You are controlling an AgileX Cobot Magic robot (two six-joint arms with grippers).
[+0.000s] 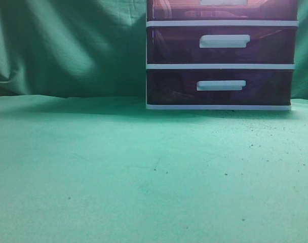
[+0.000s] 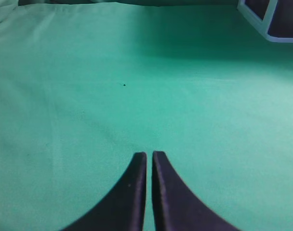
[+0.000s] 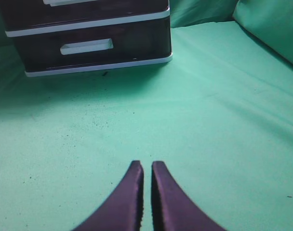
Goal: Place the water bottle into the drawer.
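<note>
The white-framed drawer unit [image 1: 220,66] stands at the back right of the green cloth. Only the lower part of its top drawer [image 1: 174,11] shows at the upper edge of the exterior view, dark purple-red and closed. The water bottle is not in any view. My left gripper [image 2: 149,154] is shut and empty, low over bare cloth, with a corner of the unit [image 2: 269,21] far ahead to the right. My right gripper [image 3: 147,163] is shut and empty over the cloth, well in front of the unit [image 3: 137,45]. Neither gripper shows in the exterior view.
The two lower drawers [image 1: 169,45] [image 1: 169,86] are closed, each with a white bar handle. A green cloth [image 1: 118,167] covers the table and a green backdrop [image 1: 68,45] hangs behind. Small dark specks lie on the cloth in front of the unit.
</note>
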